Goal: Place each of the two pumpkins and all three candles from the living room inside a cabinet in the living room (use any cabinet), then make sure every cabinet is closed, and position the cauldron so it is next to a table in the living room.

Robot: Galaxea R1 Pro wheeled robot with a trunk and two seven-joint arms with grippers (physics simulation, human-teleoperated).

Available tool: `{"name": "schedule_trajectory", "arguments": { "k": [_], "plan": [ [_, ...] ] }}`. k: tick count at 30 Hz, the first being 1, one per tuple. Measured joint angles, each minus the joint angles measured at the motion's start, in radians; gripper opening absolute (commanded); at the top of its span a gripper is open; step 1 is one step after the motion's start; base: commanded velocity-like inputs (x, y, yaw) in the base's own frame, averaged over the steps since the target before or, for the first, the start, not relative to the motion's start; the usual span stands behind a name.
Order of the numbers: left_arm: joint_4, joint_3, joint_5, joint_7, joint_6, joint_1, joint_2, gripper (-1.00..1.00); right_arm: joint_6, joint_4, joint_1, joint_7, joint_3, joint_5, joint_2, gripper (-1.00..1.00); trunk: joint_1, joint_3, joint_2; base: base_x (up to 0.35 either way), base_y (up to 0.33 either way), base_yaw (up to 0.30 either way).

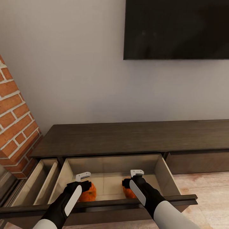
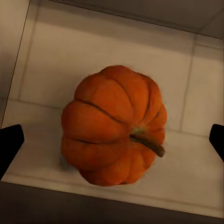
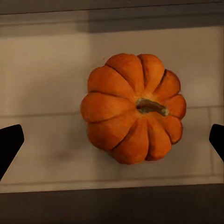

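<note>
- Orange pair: both pumpkins sit on the pale floor of the open drawer [image 1: 160,173] of the cabinet [image 1: 127,138], toward its near edge.
- Left pumpkin [image 2: 114,125] lies directly under the left gripper [image 2: 112,140]; fingertips stand wide apart on either side, not touching it. Open, holding nothing.
- Right pumpkin [image 3: 134,108] likewise centred below the right gripper [image 3: 112,140]; fingers spread, clear of the rind.
- Judgement: both are released. Each arm has a straight lift out, clear of the drawer front [image 1: 178,200].
- Candles, cauldron: not located.
</note>
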Motion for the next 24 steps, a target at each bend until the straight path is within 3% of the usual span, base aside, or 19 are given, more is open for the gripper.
{"name": "schedule_trajectory", "arguments": {
  "k": [6,17,24],
  "plan": [
    [0.0,0.0,0.0,0.0,0.0,0.0,0.0,1.0,0.0,0.0,0.0,0.0,0.0,0.0,0.0,1.0,0.0,0.0,0.0,0.0,0.0,0.0],
    [-0.043,0.006,0.002,-0.007,0.016,0.0,0.006,1.0,0.0,0.0,0.0,0.001,-0.001,0.0,0.0,1.0,-0.005,0.042,0.002,0.0,0.0,0.0],
    [-0.123,0.014,0.006,-0.005,0.123,0.0,0.005,1.0,0.006,-0.002,0.0,0.001,-0.001,0.002,0.0,1.0,-0.008,0.07,0.004,0.0,0.0,0.0]
  ]
}}
